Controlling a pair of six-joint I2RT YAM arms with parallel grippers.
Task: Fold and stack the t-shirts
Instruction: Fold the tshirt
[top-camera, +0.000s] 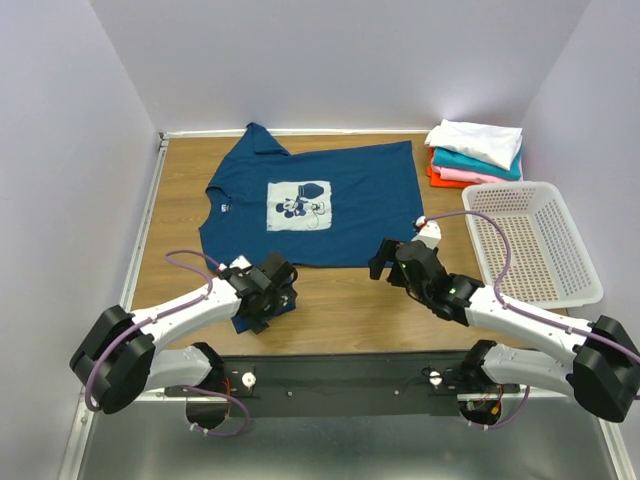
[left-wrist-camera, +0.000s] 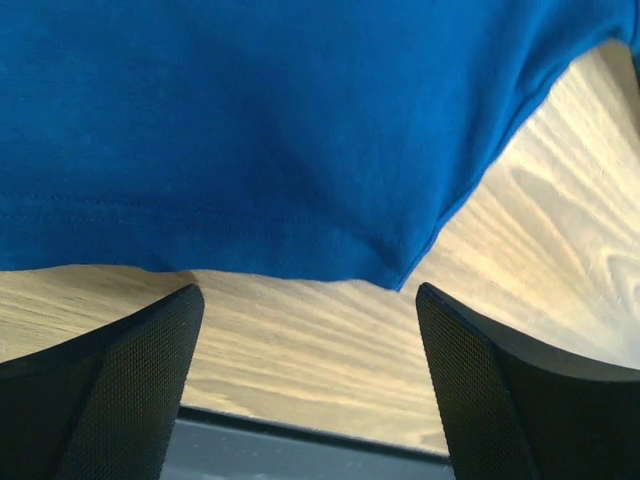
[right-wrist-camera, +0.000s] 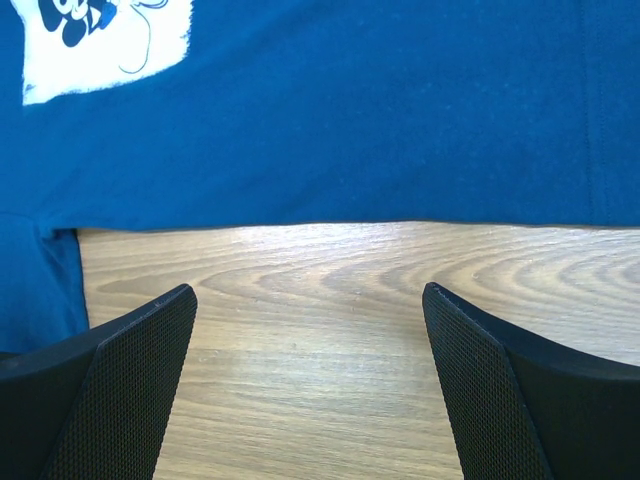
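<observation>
Two grippers sit low at the near side of the worktop (top-camera: 180, 190), both with fingers apart and nothing between them. The left gripper (top-camera: 272, 290) hovers at about 7 o'clock from the worktop's middle. Its wrist view shows a stitched corner of blue cloth just beyond the open fingers, with wood beneath. I take that cloth for the near sleeve (left-wrist-camera: 300, 140) of the navy t-shirt (top-camera: 350, 190), which pokes out toward 6 o'clock. The right gripper (top-camera: 395, 262) stands at about 5 o'clock over bare wood, facing the shirt's straight near edge, close but not touching it.

The navy t-shirt lies flat and unfolded at centre, collar toward 9 o'clock, hem toward 3 o'clock, white print (top-camera: 298, 205) up. At 1 o'clock a stack of folded tees (top-camera: 475, 150) rests in the far right corner: white on top, then teal, pink and orange-red. I judge four shirts done and one left, with no fold begun on it; folding it and carrying it to the stack remain.

A strip of bare wood runs along the shirt's near edge, which should let fingers slide under. The basket (top-camera: 515, 188) at 3 o'clock sits just beside the right arm, between it and the stack, so the carry toward 1 o'clock looks tightest. Walls close the worktop at 9, 12 and 3 o'clock
</observation>
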